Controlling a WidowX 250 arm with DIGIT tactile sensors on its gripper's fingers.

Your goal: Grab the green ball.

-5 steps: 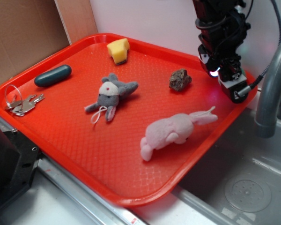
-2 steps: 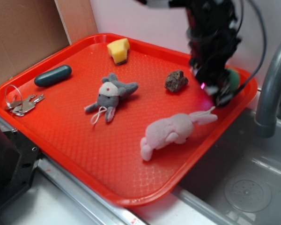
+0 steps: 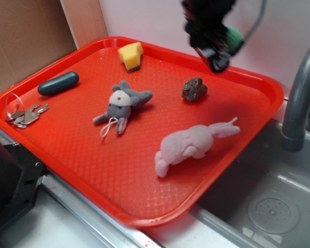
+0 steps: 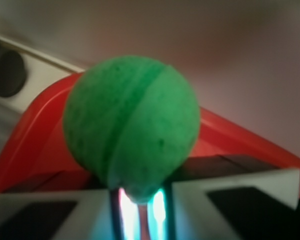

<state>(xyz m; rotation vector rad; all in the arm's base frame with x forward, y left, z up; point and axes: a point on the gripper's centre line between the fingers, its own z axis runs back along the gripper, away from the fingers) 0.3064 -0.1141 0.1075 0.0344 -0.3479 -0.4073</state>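
Now the gripper (image 3: 222, 49) is closed on the green ball (image 4: 131, 125), holding it in the air above the far edge of the red tray (image 3: 119, 170). Below and just left, the brown rock (image 3: 194, 89) lies on the tray.

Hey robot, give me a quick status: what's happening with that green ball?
Claw shut on green ball. Ball lifted clear above red tray. Nothing in the way.

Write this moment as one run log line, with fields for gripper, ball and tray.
gripper: shut on green ball | green ball: lifted above red tray | phase: grasp done
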